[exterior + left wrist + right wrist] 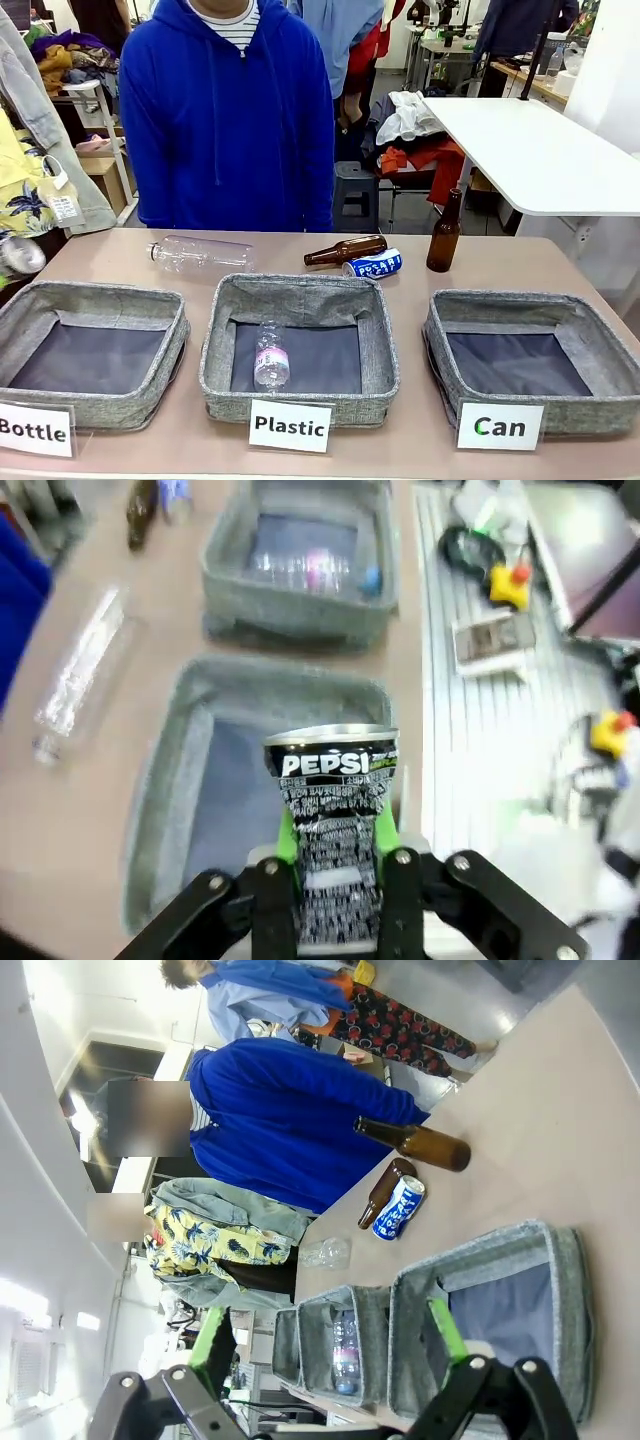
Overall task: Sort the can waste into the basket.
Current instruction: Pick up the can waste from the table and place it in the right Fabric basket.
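The dented silver-grey can (pixel 335 780) is pinched between the green pads of the left tool (pixel 335 825), over the near rim of the Bottle basket (pixel 160 780). The Plastic basket (pixel 290 600) is seen beyond it at 12 o'clock. The right tool (pixel 328 1328) is held spread.

On the desk (pixel 400 445) the blue can (pixel 373 264) is laid on its side at 10 o'clock from the Can basket (pixel 520 300). A lying brown bottle (pixel 345 250) is set just behind it at 11 o'clock; whether they touch cannot be told. An upright brown bottle (pixel 444 235) is stood at its 3 o'clock, near the Can basket's far rim. A clear plastic bottle (pixel 200 254) is laid well apart at 9 o'clock. A small plastic bottle (pixel 270 357) is held in the Plastic basket. A person (pixel 225 120) is stood at the desk's far edge.
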